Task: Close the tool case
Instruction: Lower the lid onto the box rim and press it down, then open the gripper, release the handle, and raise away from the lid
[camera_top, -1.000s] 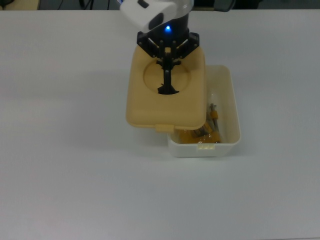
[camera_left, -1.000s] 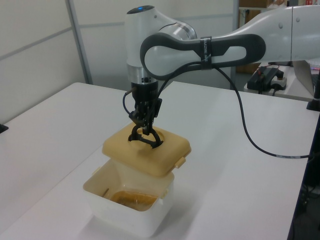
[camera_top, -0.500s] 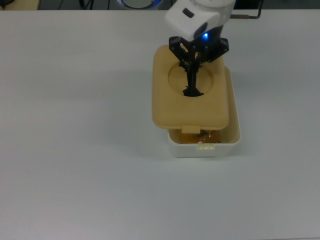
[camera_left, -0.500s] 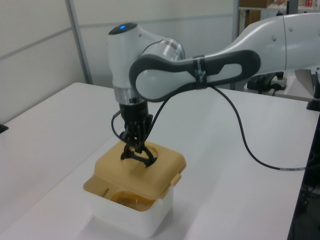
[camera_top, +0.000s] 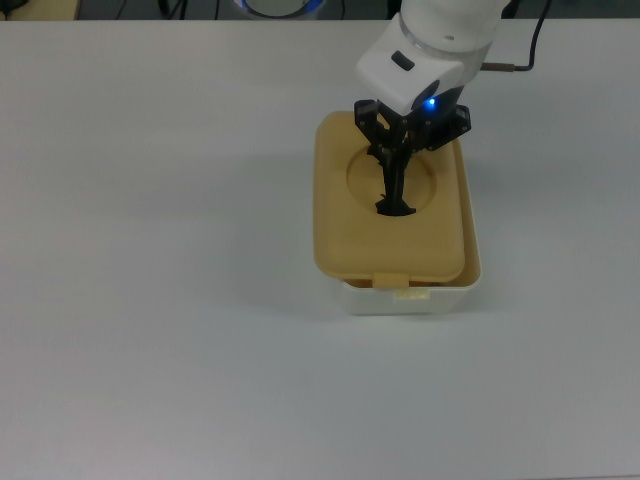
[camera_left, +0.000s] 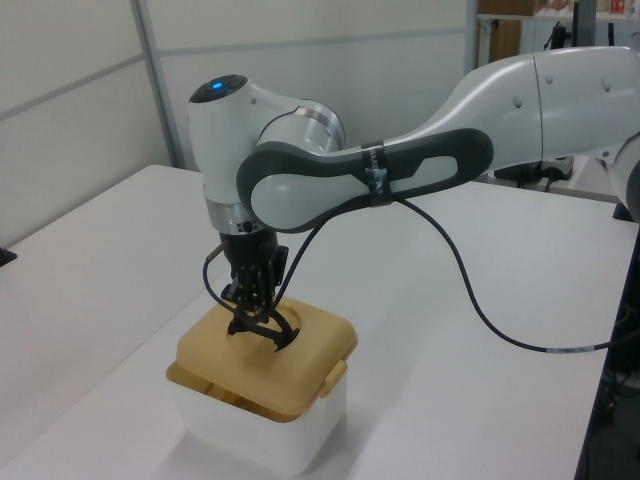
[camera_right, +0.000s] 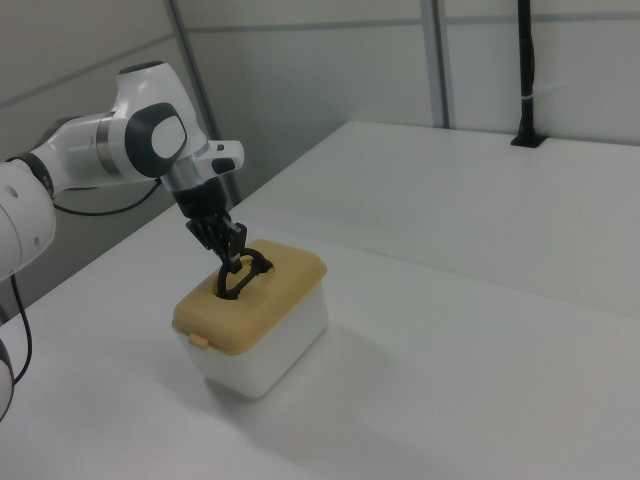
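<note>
The tan lid (camera_top: 390, 215) is sitting over the white tool case (camera_top: 412, 294) on the white counter (camera_top: 160, 300), shifted slightly toward the top view's left, so a strip of white rim is showing. The hand (camera_top: 393, 190) is pinching the lid's upright black handle (camera_left: 262, 325) in the round recess.

I count 1 white box (camera_top: 440, 296), 1 tan lid (camera_top: 345, 225) with 1 black handle (camera_top: 396, 205), 1 arm (camera_left: 330, 175), 1 gripper (camera_top: 392, 160), 1 table (camera_top: 150, 300).
</note>
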